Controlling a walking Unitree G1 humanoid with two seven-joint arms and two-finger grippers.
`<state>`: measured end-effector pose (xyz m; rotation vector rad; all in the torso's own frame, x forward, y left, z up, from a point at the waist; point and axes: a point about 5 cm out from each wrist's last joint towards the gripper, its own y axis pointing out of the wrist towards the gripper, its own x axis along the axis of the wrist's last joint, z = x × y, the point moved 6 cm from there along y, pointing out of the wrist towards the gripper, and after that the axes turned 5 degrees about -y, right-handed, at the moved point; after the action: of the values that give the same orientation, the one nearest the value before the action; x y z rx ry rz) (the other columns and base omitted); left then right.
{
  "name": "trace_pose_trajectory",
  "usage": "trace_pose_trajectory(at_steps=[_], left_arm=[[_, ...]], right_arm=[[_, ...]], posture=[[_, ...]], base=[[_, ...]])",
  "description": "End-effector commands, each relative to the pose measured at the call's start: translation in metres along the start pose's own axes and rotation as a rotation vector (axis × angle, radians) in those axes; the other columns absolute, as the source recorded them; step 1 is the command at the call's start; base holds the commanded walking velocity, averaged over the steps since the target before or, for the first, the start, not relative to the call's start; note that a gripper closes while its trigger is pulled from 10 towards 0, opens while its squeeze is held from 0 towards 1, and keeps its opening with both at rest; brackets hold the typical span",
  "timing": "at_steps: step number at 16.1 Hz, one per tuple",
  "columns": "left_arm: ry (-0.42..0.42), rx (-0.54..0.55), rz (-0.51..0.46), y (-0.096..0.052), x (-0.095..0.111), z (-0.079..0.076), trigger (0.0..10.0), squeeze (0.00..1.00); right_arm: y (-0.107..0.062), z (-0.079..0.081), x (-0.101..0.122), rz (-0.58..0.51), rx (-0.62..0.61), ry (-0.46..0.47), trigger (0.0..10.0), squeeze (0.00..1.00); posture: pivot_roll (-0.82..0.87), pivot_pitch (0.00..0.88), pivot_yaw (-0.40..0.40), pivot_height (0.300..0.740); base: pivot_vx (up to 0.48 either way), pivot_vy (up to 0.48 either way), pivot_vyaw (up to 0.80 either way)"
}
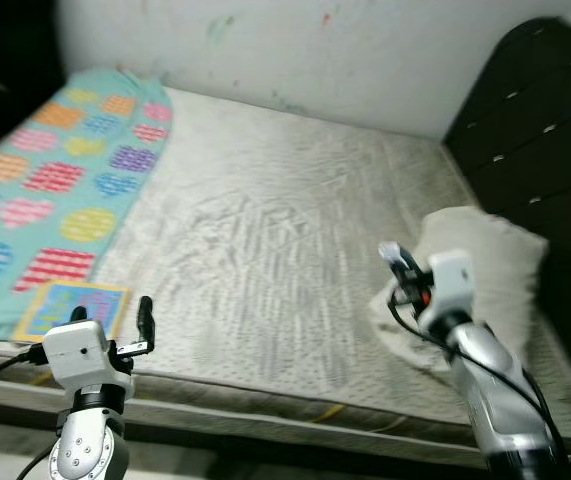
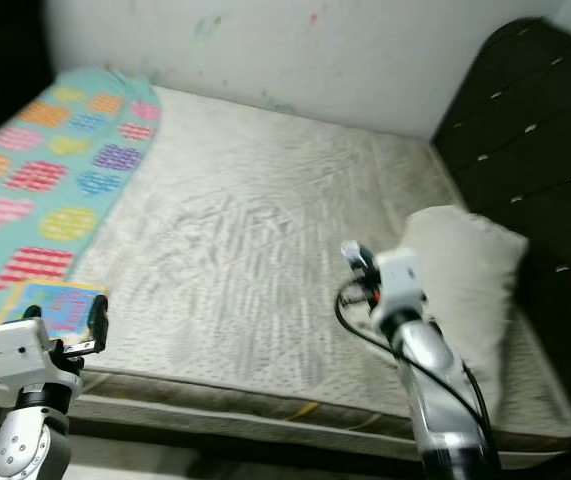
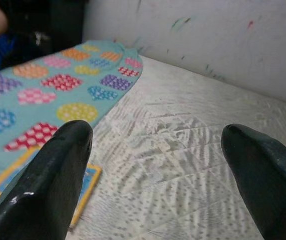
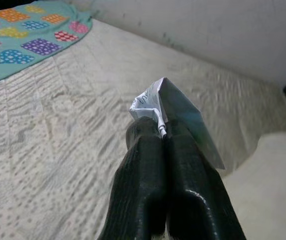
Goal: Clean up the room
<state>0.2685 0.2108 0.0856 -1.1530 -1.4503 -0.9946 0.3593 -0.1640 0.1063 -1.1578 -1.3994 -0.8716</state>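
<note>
Head views: the right gripper hangs over the bed's right side, just beside the pillow; the left gripper waits at the near-left edge by a book.

Left wrist: fingers spread, empty, above bed and blanket.

Right wrist: fingers clenched on a scrap by one corner. Such a thin pinch could slip, dropping it back onto the bed.

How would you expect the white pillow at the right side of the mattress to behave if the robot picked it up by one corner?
The pillow looks soft and slumped against the headboard, so it would probably sag and fold. It likely weighs little for its bulk. Its cloth cover should offer decent grip, though a corner pinch may stretch.
</note>
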Motion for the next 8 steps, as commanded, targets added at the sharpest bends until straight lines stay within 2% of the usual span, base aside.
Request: trace_pose_trajectory(at_steps=[1,4,5,6,8], left_arm=[[-0.004,0.01,-0.036,0.001,0.008,-0.004,10.0,0.0],[-0.005,0.034,-0.047,0.001,0.011,-0.001,10.0,0.0],[0.0,0.026,-0.043,0.003,0.01,-0.001,10.0,0.0],[0.004,0.02,-0.041,0.004,0.01,-0.001,10.0,0.0],[0.021,-0.06,-0.042,0.019,0.013,-0.016,10.0,0.0]], right_arm=[[0.005,0.006,0.0,0.016,0.039,-0.012,10.0,0.0],[0.009,0.019,0.002,0.013,0.069,-0.009,10.0,0.0],[0.009,0.022,0.002,0.008,0.063,0.0,10.0,0.0],[0.01,0.023,0.002,0.005,0.06,0.003,10.0,0.0],[0.011,0.012,0.01,-0.036,-0.019,0.025,10.0,0.0]], posture=[[0.02,0.0,-0.238,0.74],[0.03,0.0,-0.243,0.74],[0.01,0.0,-0.2,0.74],[0.01,0.0,-0.2,0.74],[-0.01,0.0,-0.113,0.74]], base=[[0.0,0.0,0.0],[0.0,0.0,0.0],[0.0,0.0,0.0],[0.0,0.0,0.0],[0.0,0.0,0.0]])
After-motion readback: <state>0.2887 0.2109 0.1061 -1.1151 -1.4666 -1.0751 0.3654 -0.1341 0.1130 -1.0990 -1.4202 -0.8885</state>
